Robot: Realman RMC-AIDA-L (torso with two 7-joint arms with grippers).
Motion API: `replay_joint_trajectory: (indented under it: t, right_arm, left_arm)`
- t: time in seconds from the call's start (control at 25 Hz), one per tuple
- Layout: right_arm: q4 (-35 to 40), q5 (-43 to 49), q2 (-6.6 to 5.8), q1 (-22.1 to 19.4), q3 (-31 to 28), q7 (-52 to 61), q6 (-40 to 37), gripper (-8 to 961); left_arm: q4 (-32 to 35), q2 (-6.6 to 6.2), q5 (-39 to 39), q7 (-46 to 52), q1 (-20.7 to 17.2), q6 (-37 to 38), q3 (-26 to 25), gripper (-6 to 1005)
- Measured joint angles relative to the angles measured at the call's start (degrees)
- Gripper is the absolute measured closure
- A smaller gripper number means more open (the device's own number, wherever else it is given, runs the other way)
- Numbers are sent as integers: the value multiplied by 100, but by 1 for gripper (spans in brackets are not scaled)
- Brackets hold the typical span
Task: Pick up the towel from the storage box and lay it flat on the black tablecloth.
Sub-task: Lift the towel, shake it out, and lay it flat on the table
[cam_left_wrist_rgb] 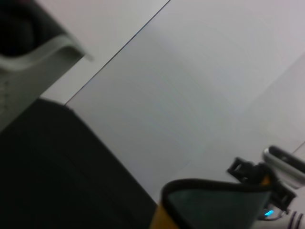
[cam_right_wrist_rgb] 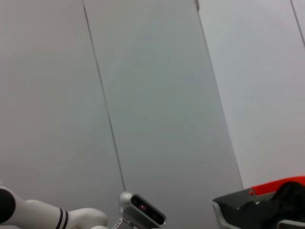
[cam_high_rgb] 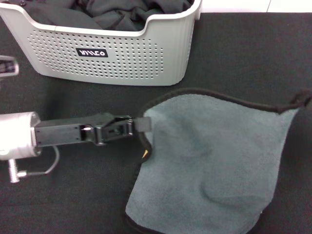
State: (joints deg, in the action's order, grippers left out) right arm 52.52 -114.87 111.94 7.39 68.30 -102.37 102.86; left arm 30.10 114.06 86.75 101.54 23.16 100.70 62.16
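Observation:
The towel (cam_high_rgb: 214, 165) is held grey-teal face up above the black tablecloth (cam_high_rgb: 73, 204), in front of the storage box (cam_high_rgb: 146, 58). My left gripper (cam_high_rgb: 140, 124) reaches in from the left and is shut on the towel's left edge, where a bit of orange underside shows. The towel's far right corner (cam_high_rgb: 303, 97) is raised at the picture's edge. In the left wrist view the towel's edge (cam_left_wrist_rgb: 214, 198) runs to my right gripper (cam_left_wrist_rgb: 259, 179), which pinches that far corner.
The storage box holds plain black garments (cam_high_rgb: 122, 12) and has a black label (cam_high_rgb: 92, 52). Part of another device (cam_high_rgb: 7, 66) sits at the left edge. A grey bin with an orange rim (cam_right_wrist_rgb: 267, 200) shows in the right wrist view.

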Motion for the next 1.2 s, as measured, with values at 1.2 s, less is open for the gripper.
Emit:
replay_joint_trajectory:
  t: [1.2]
  right_arm:
    - [3876,-1147,-538,-1739,1529,2258,100,942]
  left_arm:
    - [3120,-812,-2272,157,-2048,1629,2621,969]
